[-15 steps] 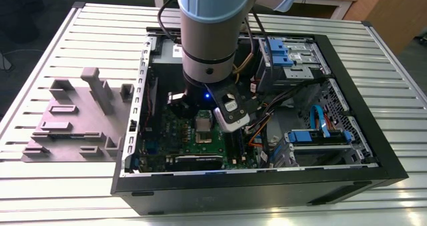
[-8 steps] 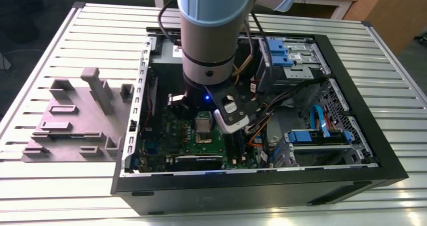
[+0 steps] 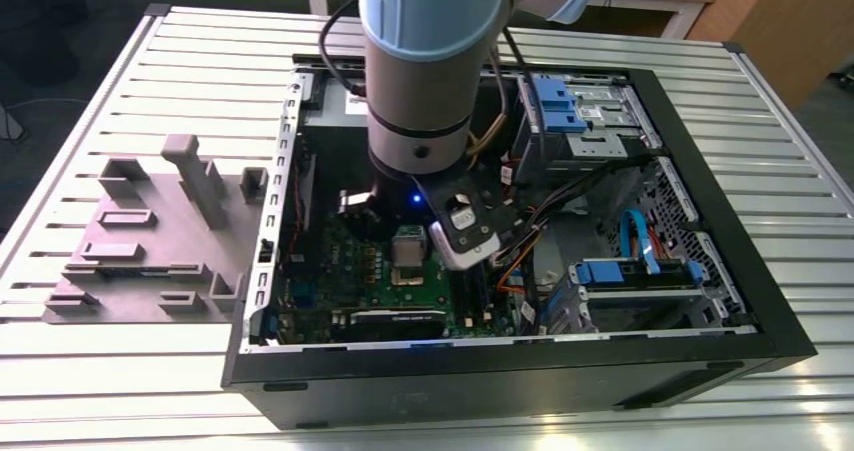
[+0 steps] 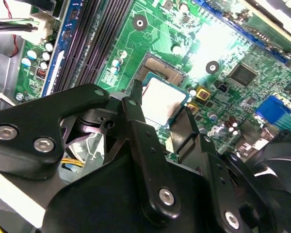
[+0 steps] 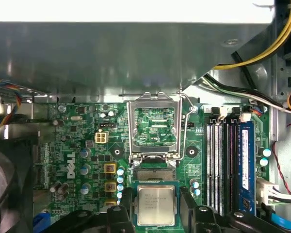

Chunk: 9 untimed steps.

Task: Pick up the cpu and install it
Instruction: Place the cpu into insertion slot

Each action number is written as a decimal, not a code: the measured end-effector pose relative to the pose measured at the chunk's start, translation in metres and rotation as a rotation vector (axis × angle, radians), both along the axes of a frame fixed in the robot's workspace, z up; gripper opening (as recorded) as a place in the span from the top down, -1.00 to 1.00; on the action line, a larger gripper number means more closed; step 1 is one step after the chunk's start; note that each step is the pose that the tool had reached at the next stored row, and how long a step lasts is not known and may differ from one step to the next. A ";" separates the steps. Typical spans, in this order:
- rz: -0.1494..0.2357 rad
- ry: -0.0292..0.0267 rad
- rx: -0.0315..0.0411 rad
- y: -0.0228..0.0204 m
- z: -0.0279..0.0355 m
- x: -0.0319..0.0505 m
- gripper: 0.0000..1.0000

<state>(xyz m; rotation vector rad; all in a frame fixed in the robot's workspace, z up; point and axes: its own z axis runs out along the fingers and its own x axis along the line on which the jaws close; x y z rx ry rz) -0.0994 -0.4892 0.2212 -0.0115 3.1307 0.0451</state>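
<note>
Single arm point(image 3: 427, 61) reaching down into the open computer case point(image 3: 721, 261) that stands on the table point(image 3: 134, 391); all places are given from the socket point(image 5: 155, 175). In both wrist views I see the hand point(image 5: 156, 209) closed on the cpu point(image 5: 156, 204). One finger point(image 5: 122, 216) bears on one edge of the chip and the other finger bears on the opposite edge, so the pale metal top faces the cameras between them. The cpu lies flat, directly between the fingertips. It hides part of the socket in each wrist view and leaves bare a strip of contacts, on the side toward the hinged frame point(image 5: 153, 121) in the first and on the side away from it in the second. That frame stands raised on one side of the socket, with its wire lever point(image 5: 185, 126) swung up beside it, so the socket is uncovered. In the first wrist view the chip's edges run parallel to the socket's edges, and I see no twist between them. I judge the cpu to be held just over the socket and not yet seated, though I cannot confirm the gap. The green motherboard point(image 5: 77, 155) surrounds the socket, and the memory slots point(image 5: 218, 165) lie to one side of it, well clear of the fingers. The grey tray point(image 3: 147, 231) sits on the table outside the case, well apart from the socket.
</note>
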 end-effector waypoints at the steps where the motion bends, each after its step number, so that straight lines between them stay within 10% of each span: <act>1: 0.000 0.0000 0.0001 0.0000 -0.0004 0.0007 0.06; 9: 0.000 0.0000 0.0000 -0.0004 -0.0136 0.0011 0.06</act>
